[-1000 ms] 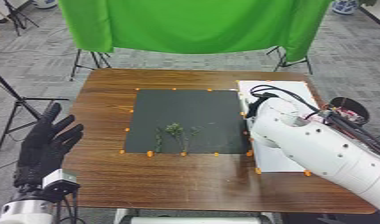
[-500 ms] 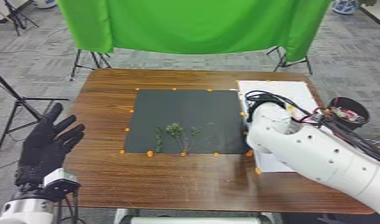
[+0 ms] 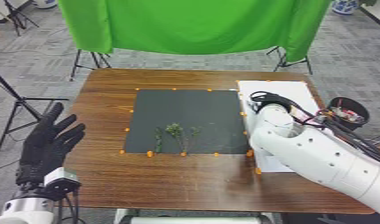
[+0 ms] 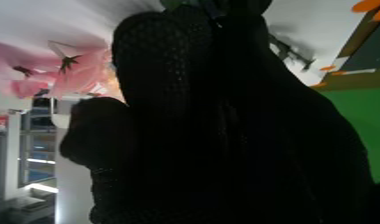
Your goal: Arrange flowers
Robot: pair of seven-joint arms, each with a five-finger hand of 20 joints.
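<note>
Change: over the last second the right arm has swung down and inward in the head view, baring more of the bin at the right edge and covering the lower right corner of the white sheet.
Meaning: we judge that we are still working at the flower supply, with the placing on the mat to come.
Right hand: we see its black glove in the right wrist view, but cannot tell whether it pinches anything; a bit of green shows at its far end.
Pink flowers: we have these blooms beside the glove in the wrist view.
Green sprigs: ours lie apart from the hands, on the lower part of the dark mat, left of centre in the frame; the middle one is the bushiest. They have not moved.
Left hand: we hold it upright and spread at the left edge, beside the table.
Next: we would want a sure hold on one stem before lifting.
Risk: we might crush petals or drag a neighbouring bloom along.
</note>
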